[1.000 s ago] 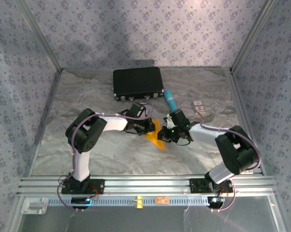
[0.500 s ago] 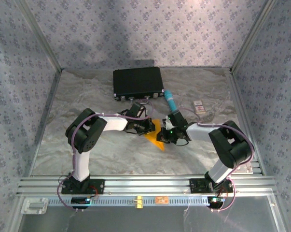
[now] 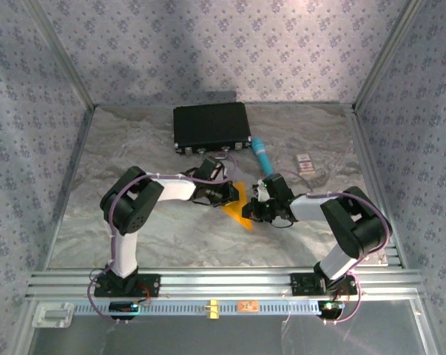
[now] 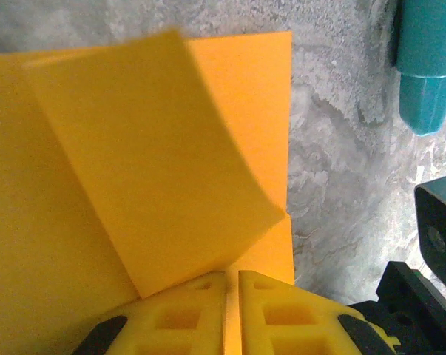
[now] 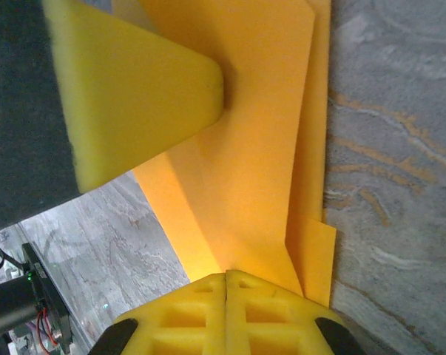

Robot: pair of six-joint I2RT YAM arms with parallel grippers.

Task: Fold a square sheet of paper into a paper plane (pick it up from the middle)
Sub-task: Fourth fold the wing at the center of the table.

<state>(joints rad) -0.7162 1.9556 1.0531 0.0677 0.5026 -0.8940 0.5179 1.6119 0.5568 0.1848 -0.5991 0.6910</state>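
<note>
The right gripper (image 5: 226, 279) has its yellow fingertips pressed together, seam tight, on the near edge of the paper (image 5: 245, 148). The paper lies folded in layers, an under-layer peeking out along the right side. The left gripper's finger (image 5: 134, 89), a blunt yellow wedge, comes in from upper left with its tip on the top layer. The marbled table (image 5: 393, 148) lies bare to the right.

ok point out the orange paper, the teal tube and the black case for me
orange paper (image 3: 238, 208): top external view, on the flat folded part between the two grippers
teal tube (image 3: 262, 154): top external view, middle of its body
black case (image 3: 211, 126): top external view, centre of its lid
</note>
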